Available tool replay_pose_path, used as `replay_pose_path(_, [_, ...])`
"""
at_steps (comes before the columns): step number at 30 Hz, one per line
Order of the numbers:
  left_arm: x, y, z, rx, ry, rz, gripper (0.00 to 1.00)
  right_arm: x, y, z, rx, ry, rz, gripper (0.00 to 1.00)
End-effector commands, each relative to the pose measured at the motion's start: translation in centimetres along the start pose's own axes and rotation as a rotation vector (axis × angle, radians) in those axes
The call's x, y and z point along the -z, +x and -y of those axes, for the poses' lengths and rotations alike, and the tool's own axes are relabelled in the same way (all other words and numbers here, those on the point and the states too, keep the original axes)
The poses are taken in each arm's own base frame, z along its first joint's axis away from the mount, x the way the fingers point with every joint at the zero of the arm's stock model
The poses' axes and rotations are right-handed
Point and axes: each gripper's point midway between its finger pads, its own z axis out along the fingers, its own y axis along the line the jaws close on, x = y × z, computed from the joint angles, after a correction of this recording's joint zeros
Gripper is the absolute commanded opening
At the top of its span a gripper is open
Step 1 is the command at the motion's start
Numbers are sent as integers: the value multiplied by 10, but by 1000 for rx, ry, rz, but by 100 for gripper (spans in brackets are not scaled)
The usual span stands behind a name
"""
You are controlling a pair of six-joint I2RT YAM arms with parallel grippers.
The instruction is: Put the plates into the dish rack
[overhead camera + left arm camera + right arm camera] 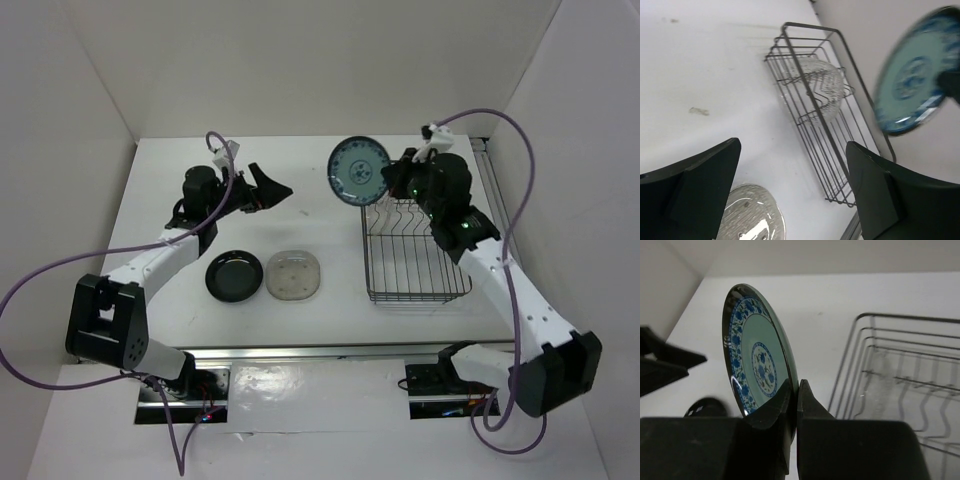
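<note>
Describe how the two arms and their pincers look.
The left arm and right arm have white link shells with black joints and boxy black bases. A thin purple cable loops loosely along each: left cable, right cable. The left pincer and right pincer are matte black, with two broad wedge-shaped fingers. Small green lights glow near the right wrist.

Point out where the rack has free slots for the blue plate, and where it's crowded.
Free: near half of the dish rack, between the clear plate and the near rim; the table strip between rack and whitish plate. Crowded: the rack's far end, by the right gripper holding the blue plate.
</note>
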Motion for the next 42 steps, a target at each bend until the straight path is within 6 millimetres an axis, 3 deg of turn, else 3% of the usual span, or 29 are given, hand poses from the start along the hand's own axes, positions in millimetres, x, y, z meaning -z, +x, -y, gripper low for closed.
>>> replay_pose_path(1, [-11,0,-19,5,-146,-22,100,54,-77,45,-5,325,260,0])
replay_pose_path(2, [-9,-3,-30,2,-213,-7,100,57,-75,56,2,389,260,0])
replay_pose_path(4, [-11,13,-43,19,-299,-54,100,67,-73,80,5,543,248,0])
replay_pose_path(5, [-8,4,-53,5,-367,-23,100,70,-76,84,7,578,245,0])
replay_pose_path(6, [-10,10,-58,7,-408,-36,100,72,-72,95,22,637,231,0])
replay_pose_path(12, [-1,19,-83,6,-621,-75,100,69,-58,118,54,781,166,0])
replay_pose_path(18, [0,17,-87,10,-657,-91,100,57,-33,136,95,869,77,0])
replay_pose_path(25, [-2,16,-84,10,-643,-90,100,55,-29,147,102,895,80,0])
replay_pose_path(30, [-3,19,-87,12,-648,-97,100,43,-2,160,142,935,3,0])
replay_pose_path(37, [0,12,-79,5,-631,-72,100,20,25,163,124,885,-38,0])
replay_pose_path(42, [0,12,-80,-4,-630,-75,100,16,25,159,115,853,-36,0])
